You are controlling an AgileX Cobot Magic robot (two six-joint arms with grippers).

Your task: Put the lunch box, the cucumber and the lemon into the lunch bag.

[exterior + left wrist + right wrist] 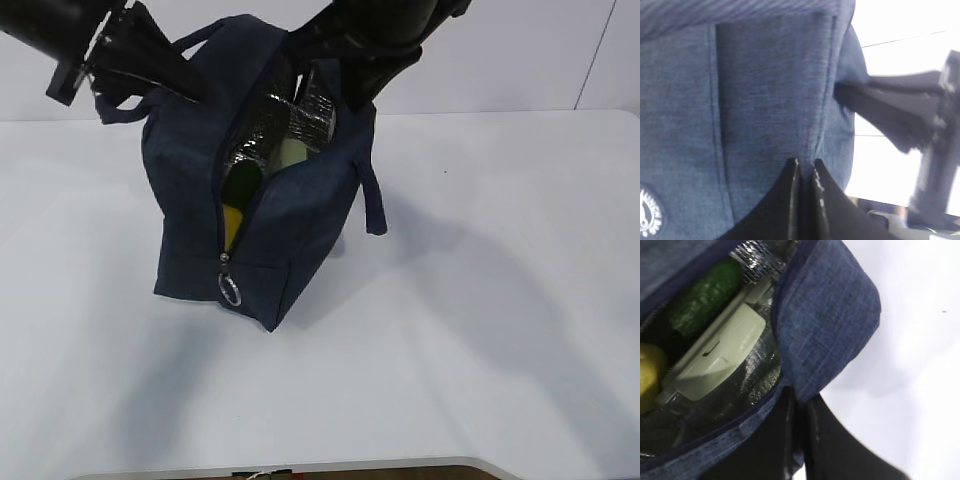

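Right wrist view shows the lunch box (720,347), cucumber (705,295) and lemon (650,372) inside the lunch bag (827,320), whose rim the right gripper (800,440) pinches. Left wrist view shows only outer fabric, nipped by the left gripper (806,175).

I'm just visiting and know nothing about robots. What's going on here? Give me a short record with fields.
Scene: dark blue lunch bag held up above a white table, zipper open
Inside the bag: cucumber, lemon, lunch box with pale green lid
Left gripper: shut, pinching the bag's fabric
Right gripper: shut on the bag's rim beside the opening
Zipper pull ring: hanging at the near end
Task status: all three items look to be in the bag
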